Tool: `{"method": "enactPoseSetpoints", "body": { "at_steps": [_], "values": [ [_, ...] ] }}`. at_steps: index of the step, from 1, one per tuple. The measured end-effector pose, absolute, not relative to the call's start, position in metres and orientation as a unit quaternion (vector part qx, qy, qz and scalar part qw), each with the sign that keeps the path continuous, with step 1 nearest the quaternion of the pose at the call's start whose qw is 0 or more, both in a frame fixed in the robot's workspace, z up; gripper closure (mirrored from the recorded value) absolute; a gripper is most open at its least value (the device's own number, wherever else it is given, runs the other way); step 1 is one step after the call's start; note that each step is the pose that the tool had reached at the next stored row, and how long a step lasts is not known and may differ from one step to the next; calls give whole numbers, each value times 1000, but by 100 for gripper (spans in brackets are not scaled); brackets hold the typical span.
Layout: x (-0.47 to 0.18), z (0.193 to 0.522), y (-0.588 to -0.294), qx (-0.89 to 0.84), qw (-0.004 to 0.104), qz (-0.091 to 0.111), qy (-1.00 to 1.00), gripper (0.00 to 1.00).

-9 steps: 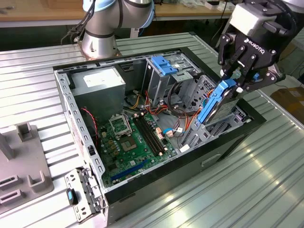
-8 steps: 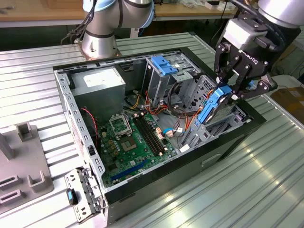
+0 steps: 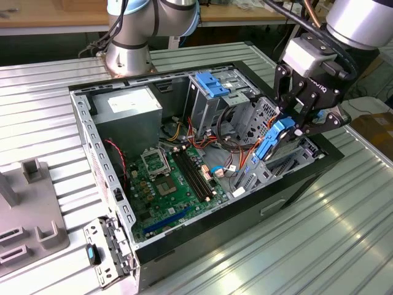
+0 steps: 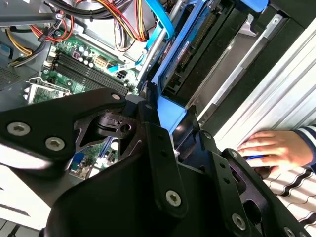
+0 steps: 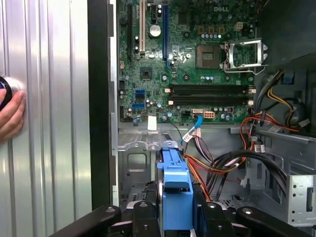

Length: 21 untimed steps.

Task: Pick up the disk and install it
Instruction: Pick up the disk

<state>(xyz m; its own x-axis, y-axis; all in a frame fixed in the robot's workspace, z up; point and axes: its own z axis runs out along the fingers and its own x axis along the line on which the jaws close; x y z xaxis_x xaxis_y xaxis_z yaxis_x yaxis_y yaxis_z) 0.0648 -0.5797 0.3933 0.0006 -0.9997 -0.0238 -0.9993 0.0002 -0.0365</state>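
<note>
Grips disk (image 3: 271, 144) in end effector (image 3: 299, 126), closed on blue rails. Holds it on edge, just above drive cage (image 3: 259, 115) in open case (image 3: 84, 126), likely to line rails up with bay. Noted beside case on bench (image 3: 344, 233): hand (image 4: 274, 147), apart from arm.

Silver arm (image 3: 128, 38) — blue caps (image 3: 191, 19), black end effector (image 3: 303, 125)

Bright, even light falls on the open computer case (image 3: 92, 132) in the exterior view. The ribbed table (image 3: 350, 209) around the case gleams with pale glare, and shadow pools deep inside the case. In the second wrist view the gripper (image 4: 148, 106) stands dark against that washed-out table.
</note>
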Motion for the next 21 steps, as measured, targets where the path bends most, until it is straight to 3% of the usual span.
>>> {"method": "enactPoseSetpoints", "body": {
  "at_steps": [6, 7, 9, 11, 16, 19, 21],
  "values": [
    [65, 387, -580, -707, 21, -5, 707, 63],
    [65, 387, -580, -707, 21, -5, 707, 56],
    [65, 387, -580, -707, 21, -5, 707, 55],
    [65, 387, -580, -707, 21, -5, 707, 42],
    [65, 387, -580, -707, 21, -5, 707, 42],
    [65, 387, -580, -707, 21, -5, 707, 63],
    [65, 387, -580, -707, 21, -5, 707, 64]
  ]
}}
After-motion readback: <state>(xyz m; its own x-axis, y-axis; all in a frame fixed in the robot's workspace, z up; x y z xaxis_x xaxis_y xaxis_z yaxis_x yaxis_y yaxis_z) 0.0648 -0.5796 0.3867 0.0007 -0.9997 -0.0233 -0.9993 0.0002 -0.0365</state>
